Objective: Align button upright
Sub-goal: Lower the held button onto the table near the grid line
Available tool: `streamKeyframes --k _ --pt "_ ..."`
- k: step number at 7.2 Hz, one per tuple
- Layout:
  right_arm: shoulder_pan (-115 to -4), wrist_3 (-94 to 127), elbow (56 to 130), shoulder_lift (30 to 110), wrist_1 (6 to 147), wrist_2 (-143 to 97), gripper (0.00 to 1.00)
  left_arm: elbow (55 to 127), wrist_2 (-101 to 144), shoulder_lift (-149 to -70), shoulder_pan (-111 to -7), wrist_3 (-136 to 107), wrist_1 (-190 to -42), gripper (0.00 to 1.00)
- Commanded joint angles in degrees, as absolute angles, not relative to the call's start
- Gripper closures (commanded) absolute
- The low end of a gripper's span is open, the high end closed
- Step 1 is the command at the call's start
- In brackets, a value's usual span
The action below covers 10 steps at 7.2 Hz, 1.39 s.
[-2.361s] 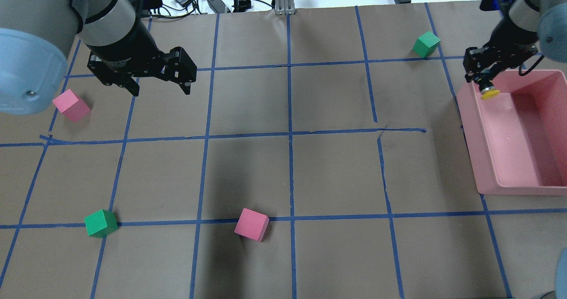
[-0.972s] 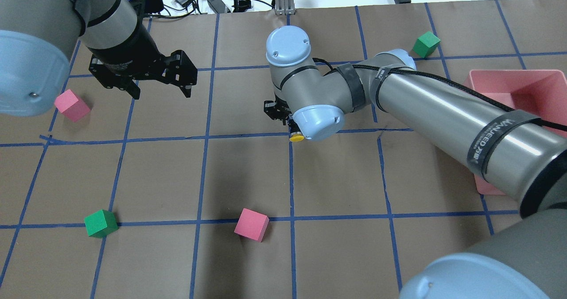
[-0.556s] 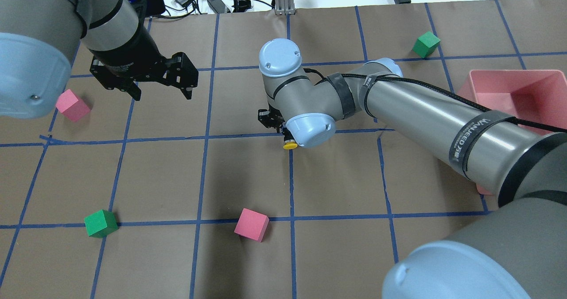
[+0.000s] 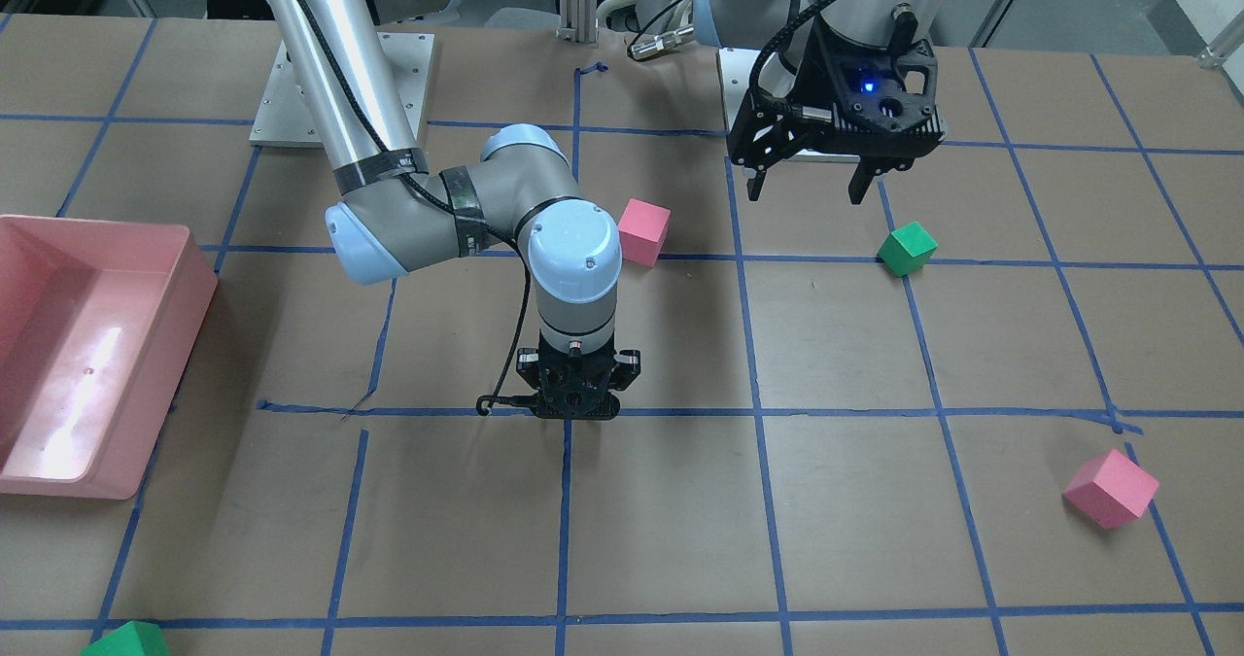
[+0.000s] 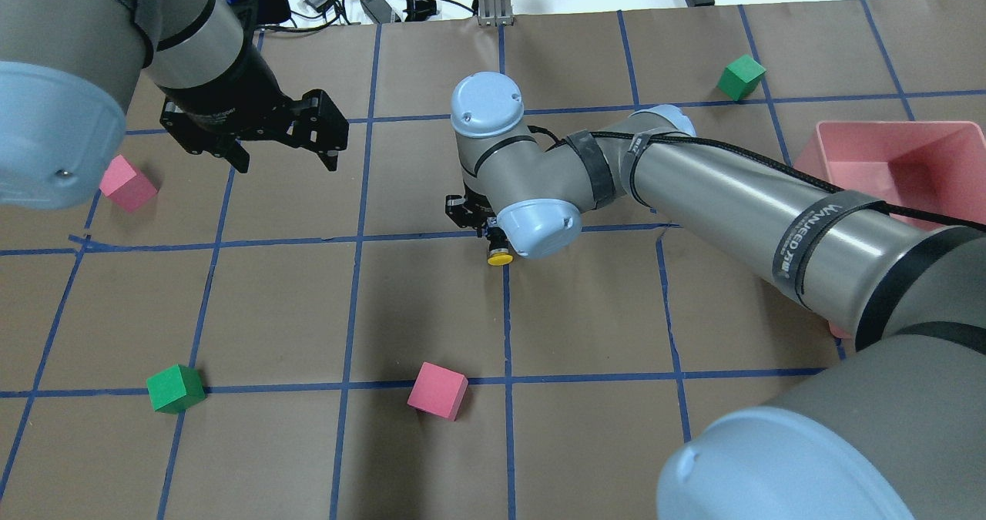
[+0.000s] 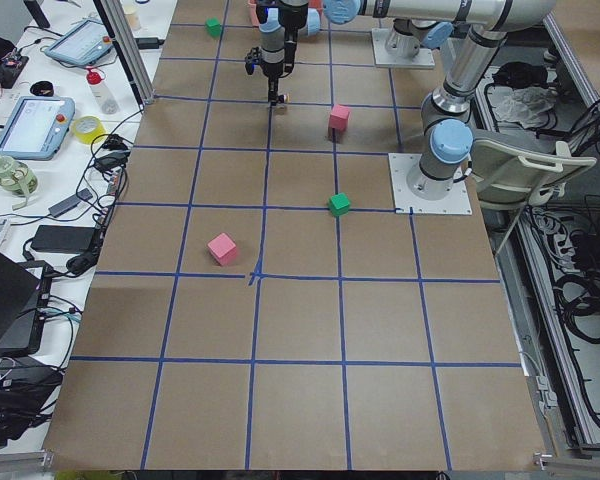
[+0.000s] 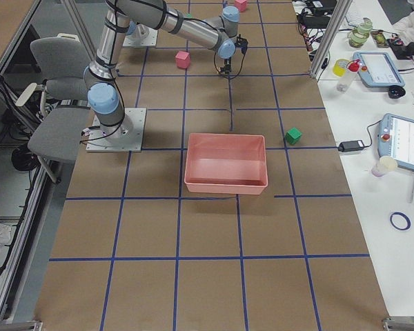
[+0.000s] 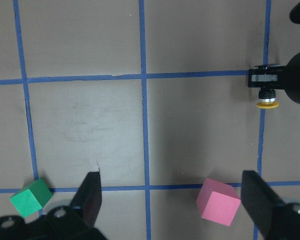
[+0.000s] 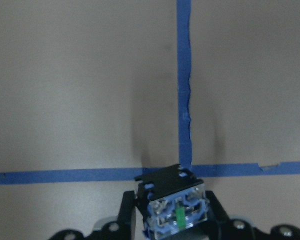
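Note:
The button's yellow cap shows just below my right gripper, which is shut on the button. The gripper points down, low over a crossing of blue tape lines in the middle of the table. The button lies sideways in the jaws with its cap toward the robot's side. In the right wrist view its blue and grey base block sits between the fingers. The left wrist view shows the cap edge-on. In the front view the right gripper hides the button. My left gripper is open and empty, hovering at the far left.
A pink bin stands at the right edge. Pink cubes lie at the front middle and far left. Green cubes lie at the front left and back right. Cables lie beyond the table's back edge.
My right arm has carried the button from over the pink bin to the table's middle and has lowered slightly in the last half second. The left gripper has barely moved.

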<state>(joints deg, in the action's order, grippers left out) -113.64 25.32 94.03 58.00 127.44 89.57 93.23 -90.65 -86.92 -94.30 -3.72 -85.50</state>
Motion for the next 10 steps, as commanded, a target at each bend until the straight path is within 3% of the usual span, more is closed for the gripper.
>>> streamKeyframes --k 1,3,7,10 --pt "-113.64 25.31 94.22 57.92 127.44 89.56 0.70 93.25 -90.44 -87.01 -94.05 -3.43 -85.43 0.00" --pt "-113.64 25.40 94.57 57.92 127.44 89.47 0.40 93.95 -90.53 -87.01 -94.04 -3.43 -85.43 0.00" --pt "-113.47 25.14 94.31 58.45 127.35 90.09 0.25 94.04 -90.27 -87.19 -94.04 -3.43 -85.52 0.00" --pt "-108.67 19.82 94.74 65.63 121.42 89.74 0.17 94.65 -90.26 -87.28 -94.13 -3.43 -86.22 0.00"
